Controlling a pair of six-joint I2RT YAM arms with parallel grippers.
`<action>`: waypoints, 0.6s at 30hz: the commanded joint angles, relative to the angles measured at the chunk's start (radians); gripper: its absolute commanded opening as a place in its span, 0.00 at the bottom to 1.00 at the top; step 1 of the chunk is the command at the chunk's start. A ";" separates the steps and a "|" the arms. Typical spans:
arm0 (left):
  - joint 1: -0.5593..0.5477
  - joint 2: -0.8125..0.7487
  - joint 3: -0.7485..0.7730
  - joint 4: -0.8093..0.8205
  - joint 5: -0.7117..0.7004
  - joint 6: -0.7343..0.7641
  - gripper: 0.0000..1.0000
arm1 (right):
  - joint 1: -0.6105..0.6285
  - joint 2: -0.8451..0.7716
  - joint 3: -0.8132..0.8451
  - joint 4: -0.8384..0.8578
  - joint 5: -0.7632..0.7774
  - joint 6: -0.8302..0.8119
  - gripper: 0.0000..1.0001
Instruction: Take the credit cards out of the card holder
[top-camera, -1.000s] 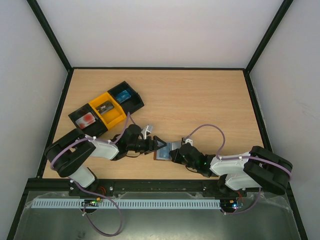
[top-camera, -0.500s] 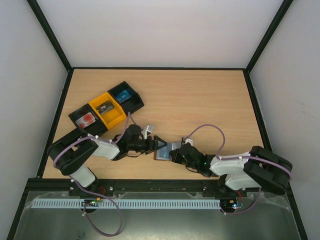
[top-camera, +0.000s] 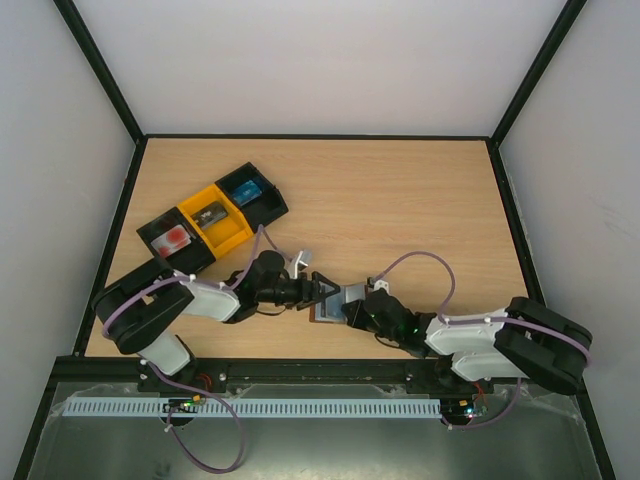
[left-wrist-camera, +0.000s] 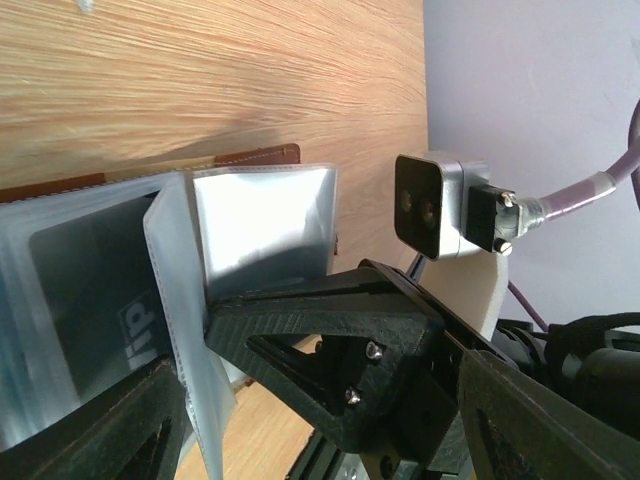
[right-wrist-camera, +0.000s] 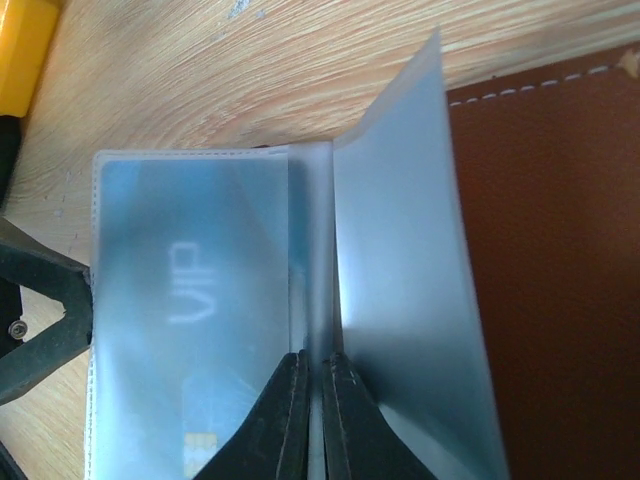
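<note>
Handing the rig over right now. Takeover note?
The left pincer is open, at the holder, on its left side.
The right pincer is shut on a clear sleeve of the holder, lifting it.
The holder lies open near the table's front edge, between the arms.
Done: the blue card, dark card and red-patch card lie in the trays, one each.
Left: the VIP card sits in a sleeve and needs pulling out. Whether other sleeves hold cards cannot be told.
</note>
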 joint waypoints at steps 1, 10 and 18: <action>-0.023 -0.014 0.031 0.037 0.019 -0.015 0.76 | 0.005 -0.050 -0.031 -0.077 0.027 0.006 0.07; -0.043 0.036 0.035 0.164 0.028 -0.077 0.76 | 0.006 -0.156 -0.061 -0.107 0.073 0.016 0.11; -0.076 0.096 0.089 0.181 0.018 -0.097 0.75 | 0.006 -0.200 -0.063 -0.148 0.082 0.014 0.12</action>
